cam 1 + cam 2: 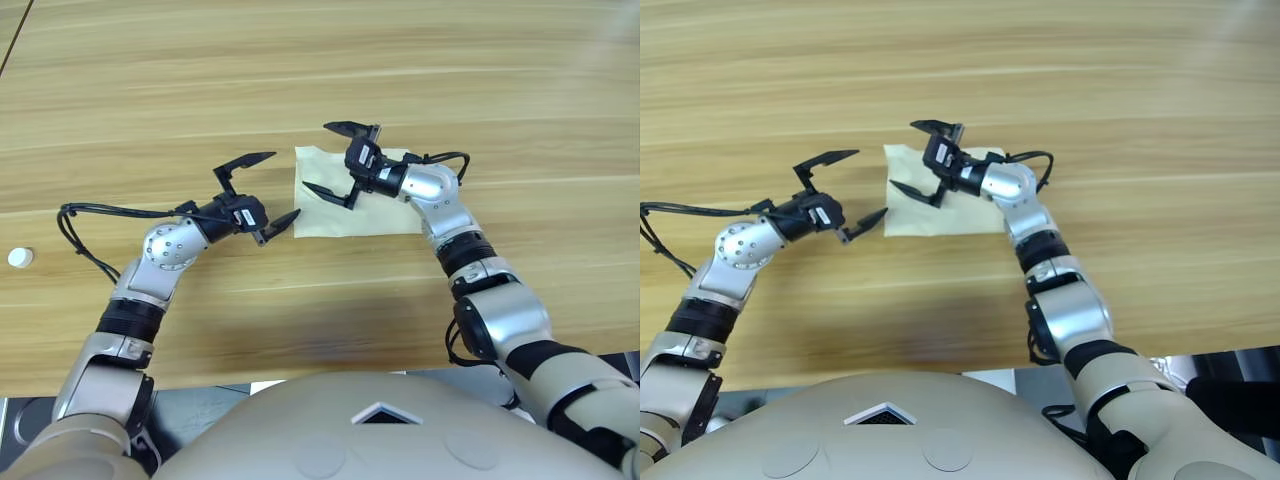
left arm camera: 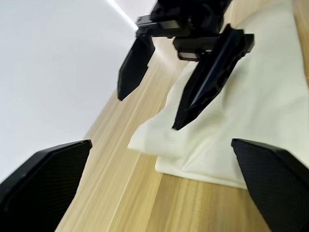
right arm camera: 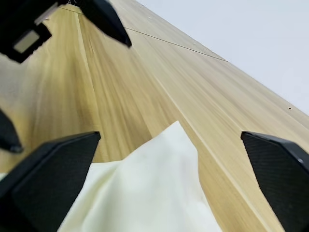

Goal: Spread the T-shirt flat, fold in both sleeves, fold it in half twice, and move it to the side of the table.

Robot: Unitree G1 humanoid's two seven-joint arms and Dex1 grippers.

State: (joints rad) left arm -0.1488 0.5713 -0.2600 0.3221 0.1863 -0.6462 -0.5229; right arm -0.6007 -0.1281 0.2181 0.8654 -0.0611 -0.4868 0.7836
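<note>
I see the T-shirt (image 1: 375,215) folded up into a small, pale cream rectangle. It lies on the wooden surface (image 1: 300,60), near the middle and a little to my right side. The right gripper (image 1: 316,156) hangs over the shirt's left edge. Its fingers (image 3: 53,169) are spread wide and hold nothing. I cannot tell if the lower fingertip touches the cloth. From the right wrist camera, the far corner of the shirt sticks up in a soft point. The left gripper (image 1: 285,184) is over bare wood, just beside the shirt's left edge and facing the right gripper. Its fingers (image 2: 43,183) are also spread wide, with nothing between them. One of its fingertips is close to the shirt's near left corner. Each gripper has a small white sticker (image 1: 243,215) on its black body, but the print is too small for me to read. Black cables run along both arms. Far off to my left, a small white round thing (image 1: 20,257) sits on the surface, well apart from the shirt.
</note>
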